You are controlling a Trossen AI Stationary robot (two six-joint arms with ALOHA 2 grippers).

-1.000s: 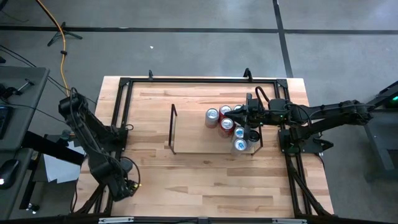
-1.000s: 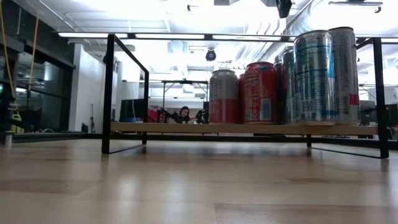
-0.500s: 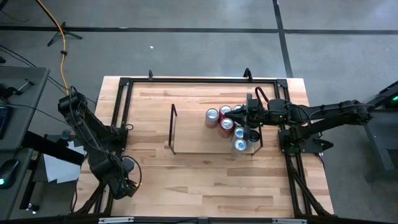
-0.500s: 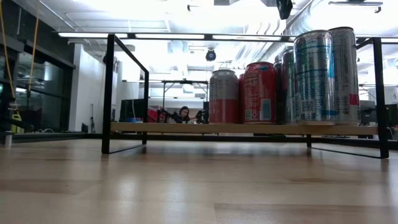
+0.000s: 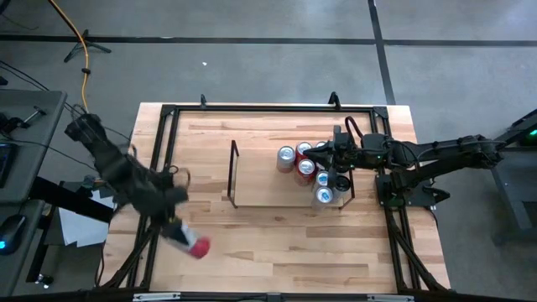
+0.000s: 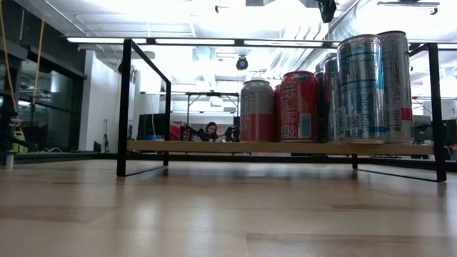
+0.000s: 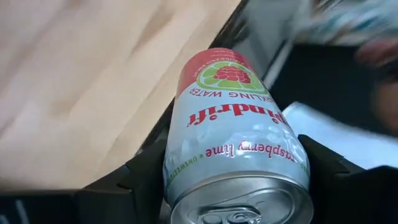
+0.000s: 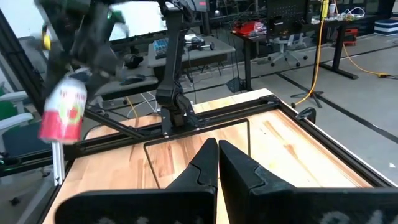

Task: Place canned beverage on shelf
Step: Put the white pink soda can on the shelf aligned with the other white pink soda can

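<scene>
Red-and-white raspberry lime can sits clamped between the left gripper fingers, above the table's front-left edge, well apart from the shelf. At least 6 cans crowd the shelf's right end, leaving its left part bare. Over those cans, the right gripper hangs with its fingers pressed together, holding nothing.

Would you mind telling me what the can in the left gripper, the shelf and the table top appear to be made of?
The can looks like aluminium: bare silvery lid with a pull tab, glossy printed wall. The shelf seems a light wooden board on a frame of thin metal rod with a matte black finish, though its coating is unclear. The table top looks like light wood in joined strips, with visible grain and a slight sheen.
</scene>
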